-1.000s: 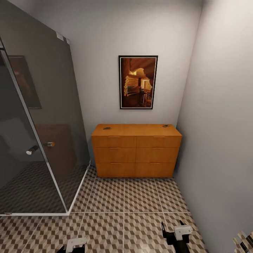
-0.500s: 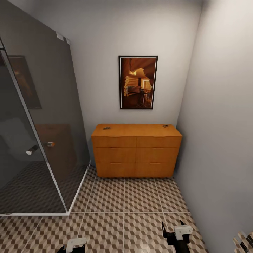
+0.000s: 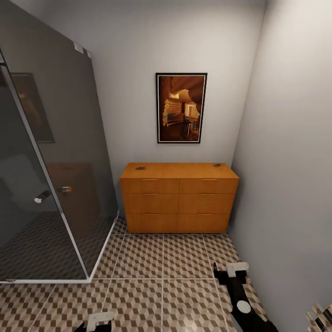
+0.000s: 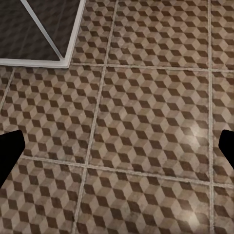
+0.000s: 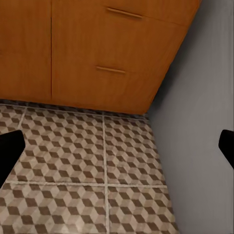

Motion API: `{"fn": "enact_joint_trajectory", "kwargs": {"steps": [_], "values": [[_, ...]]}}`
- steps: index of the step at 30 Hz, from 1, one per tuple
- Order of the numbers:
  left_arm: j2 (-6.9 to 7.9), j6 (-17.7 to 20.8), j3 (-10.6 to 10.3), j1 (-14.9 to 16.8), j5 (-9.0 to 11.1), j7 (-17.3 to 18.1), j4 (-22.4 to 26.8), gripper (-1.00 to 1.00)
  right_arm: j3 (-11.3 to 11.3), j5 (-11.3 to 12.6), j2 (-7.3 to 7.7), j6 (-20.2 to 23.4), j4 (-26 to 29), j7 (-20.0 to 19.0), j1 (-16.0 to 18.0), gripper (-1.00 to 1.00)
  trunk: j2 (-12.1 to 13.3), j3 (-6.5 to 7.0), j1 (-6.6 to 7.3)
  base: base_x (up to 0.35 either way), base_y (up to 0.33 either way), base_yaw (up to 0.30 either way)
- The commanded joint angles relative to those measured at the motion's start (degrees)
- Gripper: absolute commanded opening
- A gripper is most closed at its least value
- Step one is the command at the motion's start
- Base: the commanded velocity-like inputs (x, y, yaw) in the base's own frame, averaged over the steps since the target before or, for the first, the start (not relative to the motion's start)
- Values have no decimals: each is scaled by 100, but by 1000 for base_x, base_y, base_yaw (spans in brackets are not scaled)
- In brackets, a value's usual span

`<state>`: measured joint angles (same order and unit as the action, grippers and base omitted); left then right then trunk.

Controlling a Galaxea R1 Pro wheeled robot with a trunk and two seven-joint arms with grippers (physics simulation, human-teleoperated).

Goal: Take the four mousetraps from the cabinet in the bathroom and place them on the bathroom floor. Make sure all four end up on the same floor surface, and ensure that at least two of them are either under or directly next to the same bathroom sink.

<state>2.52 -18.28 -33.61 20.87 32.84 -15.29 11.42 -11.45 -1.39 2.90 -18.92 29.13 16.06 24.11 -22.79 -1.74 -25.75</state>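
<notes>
Pale grey walls (image 3: 286,152) enclose a narrow corner of the room, and the bathroom floor (image 3: 161,263) of large square tiles printed with a brown, beige and white cube pattern stretches from the foreground to the far wall. At the head view's left stands a tall smoked-glass shower enclosure (image 3: 50,161) with a slim metal frame and a small chrome knob; the tiles behind its glass look darker.

Against the far wall sits the orange-brown wooden cabinet (image 3: 179,198), flat-topped, with three rows of drawer fronts and slot-like handles, all closed, its right end close to the side wall. Above it hangs a dark-framed picture (image 3: 181,107) in orange and brown tones.

The right arm reaches forward low over the tiles near the right wall, and the right gripper (image 3: 229,271) with its white and black claw hovers above the floor, well short of the cabinet. In the right wrist view the dark fingertips (image 5: 9,151) sit at opposite edges, spread wide apart with nothing between them, facing the cabinet's lower drawers and the corner. The left gripper (image 3: 99,320) peeks in at the head view's bottom edge; in the left wrist view its dark tips also stand wide apart over bare tiles, empty.

Two tiny flat brown mousetraps (image 3: 140,168) lie on the cabinet top, one near the left rear, the other (image 3: 216,165) near the right rear corner.
</notes>
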Motion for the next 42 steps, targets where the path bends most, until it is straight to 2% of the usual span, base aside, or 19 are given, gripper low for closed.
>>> {"fn": "enact_joint_trajectory", "kwargs": {"steps": [1, 3, 4, 7, 8, 15, 17, 22, 25, 28, 29, 31, 32, 33, 36, 37, 42], "values": [[3, -9, -49, 4, 29, -35, 6, 100, -42, -13, 30, 423, 460, 56, 6, 100, -13, -14, -4, 0, 0, 0], [3, -9, -49, 4, 29, -35, 4, 100, -42, -15, 45, 787, 912, 56, 6, 100, -13, -14, -4, 0, 0, 0], [3, -9, -49, 4, 29, -35, 3, 100, -41, -17, 54, 1126, 1341, 55, 6, 100, -13, -14, -4, 0, 0, 0], [3, -9, -49, 4, 29, -35, -28, 100, -41, -18, 62, 1612, 1916, 58, 9, 100, -13, -14, -4, 0, 0, 0], [1, -9, -49, 4, 29, -35, -62, 100, -38, -19, 65, 1930, 2252, 57, 16, 100, -13, -14, -4, 0, 0, 0], [-4, -11, -49, 4, 29, -35, -134, 100, -29, -19, 68, 3088, 3337, 55, 156, 100, -13, -14, -4, 0, 0, 0], [-5, -12, -49, 4, 29, -35, -141, 100, -26, -20, 62, 3494, 3713, 59, 351, 100, -13, -14, -4, 0, 0, 0], [-5, -11, -49, 4, 29, -35, -147, 100, -25, -15, 55, 4351, 4150, 57, 940, 100, -13, -14, -4, 0, 0, 0], [-6, -12, -49, 4, 29, -35, -147, 100, -27, 6, 48, 4827, 4207, 44, 1611, 100, -13, -14, -4, 0, 0, 0], [-6, -13, -49, 4, 27, -35, -148, 100, -30, 15, 46, 4960, 4128, 10, 2010, 100, -13, -14, -4, 0, 0, 0], [-6, -12, -50, 4, 24, -35, -149, 100, -31, 18, 46, 5011, 4017, -46, 2234, 100, -13, -14, -4, 0, 0, 0], [-6, -11, -53, 4, 23, -34, -149, 100, -32, 20, 45, 5040, 3885, -139, 2408, 100, -13, -14, -4, 0, 0, 0], [-6, -11, -54, 4, 23, -32, -151, 100, -32, 21, 45, 5047, 3817, -201, 2474, 100, -13, -14, -4, 0, 0, 0], [-6, -10, -58, 4, 20, -30, -202, 100, -32, 21, 45, 5045, 3650, -420, 2574, 100, -13, -14, -4, 0, 0, 0], [-6, -10, -73, 4, 5, -28, -432, 100, -32, 20, 45, 5001, 3409, -922, 2682, 100, -13, -14, -4, 0, 0, 0], [0, -11, -104, 4, -8, -27, -647, 100, -33, 14, 44, 4935, 3326, -1239, 2718, 100, -13, -14, -4, 0, 0, 0], [4, -19, -168, 4, -27, 5, -1205, 100, -33, 9, 44, 4845, 3297, -1649, 2747, 100, -13, -14, -4, 0, 0, 0]]}}
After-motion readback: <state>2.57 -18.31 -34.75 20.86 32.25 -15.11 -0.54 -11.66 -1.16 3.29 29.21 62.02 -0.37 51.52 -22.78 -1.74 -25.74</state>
